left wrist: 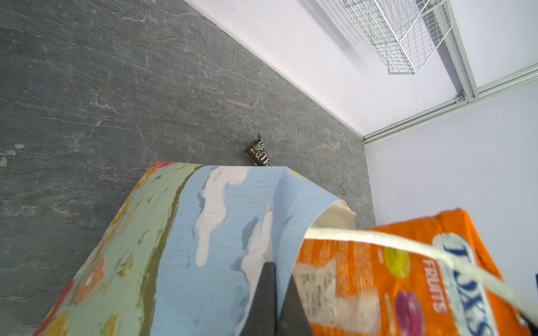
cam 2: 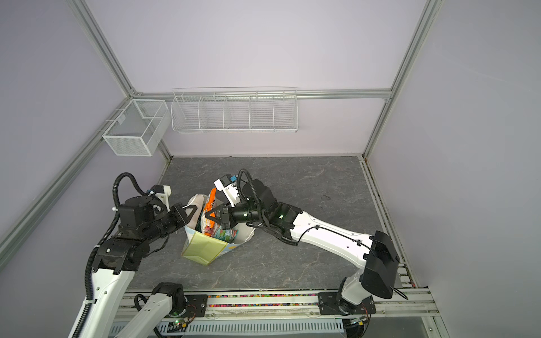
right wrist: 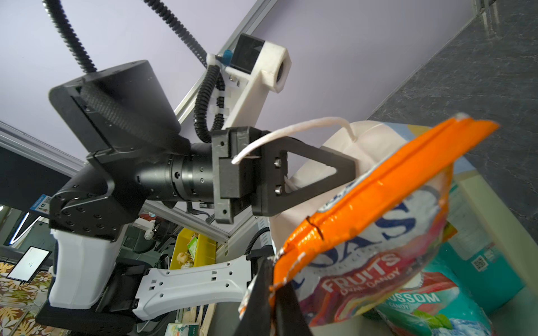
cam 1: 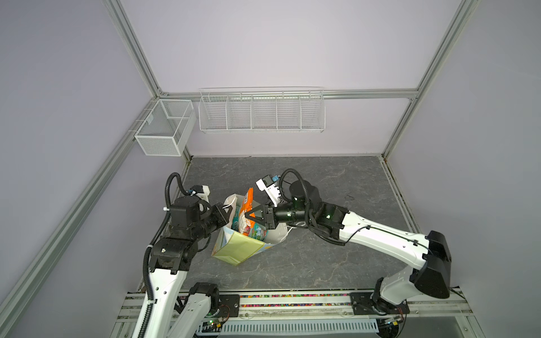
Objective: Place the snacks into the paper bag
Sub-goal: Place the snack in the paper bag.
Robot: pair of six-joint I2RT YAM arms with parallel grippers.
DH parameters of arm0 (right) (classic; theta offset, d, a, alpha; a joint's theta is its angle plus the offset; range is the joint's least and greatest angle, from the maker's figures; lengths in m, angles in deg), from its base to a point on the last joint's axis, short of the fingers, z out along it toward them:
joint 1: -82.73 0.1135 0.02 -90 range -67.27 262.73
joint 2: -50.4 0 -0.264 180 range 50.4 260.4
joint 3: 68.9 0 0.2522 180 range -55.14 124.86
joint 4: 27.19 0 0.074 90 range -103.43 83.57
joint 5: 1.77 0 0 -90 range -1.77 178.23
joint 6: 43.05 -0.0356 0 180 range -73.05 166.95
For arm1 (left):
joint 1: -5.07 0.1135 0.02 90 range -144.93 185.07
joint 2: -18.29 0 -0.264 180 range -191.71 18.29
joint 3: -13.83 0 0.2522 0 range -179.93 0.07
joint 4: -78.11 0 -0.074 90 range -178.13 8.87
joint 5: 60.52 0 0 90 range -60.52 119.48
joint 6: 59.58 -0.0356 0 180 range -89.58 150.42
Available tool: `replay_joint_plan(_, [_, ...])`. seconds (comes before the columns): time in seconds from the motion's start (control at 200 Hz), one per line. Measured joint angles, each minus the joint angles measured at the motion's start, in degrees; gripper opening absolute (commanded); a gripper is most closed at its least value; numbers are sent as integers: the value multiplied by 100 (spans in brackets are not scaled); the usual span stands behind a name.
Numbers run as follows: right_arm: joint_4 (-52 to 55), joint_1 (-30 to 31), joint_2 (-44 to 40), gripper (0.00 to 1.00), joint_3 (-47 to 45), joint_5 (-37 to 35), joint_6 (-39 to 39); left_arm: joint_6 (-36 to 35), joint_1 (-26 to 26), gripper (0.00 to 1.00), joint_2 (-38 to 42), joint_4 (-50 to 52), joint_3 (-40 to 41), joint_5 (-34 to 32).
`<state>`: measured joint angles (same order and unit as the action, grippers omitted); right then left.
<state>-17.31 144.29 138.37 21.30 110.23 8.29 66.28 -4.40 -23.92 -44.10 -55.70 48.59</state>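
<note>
The paper bag (cam 1: 238, 248) (cam 2: 205, 247) stands open and tilted on the table, left of the middle. My left gripper (cam 1: 231, 209) (left wrist: 281, 270) is shut on its blue-sky wall (left wrist: 180, 247) at the rim, and a white cord handle (right wrist: 305, 126) is draped over it. My right gripper (cam 1: 247, 216) (right wrist: 275, 276) is shut on an edge of the orange FOX'S pouch (cam 1: 247, 202) (right wrist: 378, 203), which stands partly inside the bag's mouth. A teal-red pouch (cam 1: 257, 232) (right wrist: 422, 308) lies in the bag. A brown M&M's pack (left wrist: 259, 152) lies on the table beyond the bag.
A white wire rack with several compartments (cam 1: 262, 112) hangs on the back wall and a white mesh basket (cam 1: 165, 127) on the left wall. The grey stone table (cam 1: 322, 181) is bounded by walls and aluminium rails. The two arms converge over the bag.
</note>
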Motion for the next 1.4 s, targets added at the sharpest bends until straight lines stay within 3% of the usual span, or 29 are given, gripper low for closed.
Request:
replay_joint_plan(0.82, [-361, 267, -39, 7, -391, -1045, -337, 57, 0, 0, 24, 2, 0, -26])
replay_joint_plan(1.405, [-195, 343, 68, 7, -330, -1084, -531, 57, 0, 0, 24, 4, 0, -116])
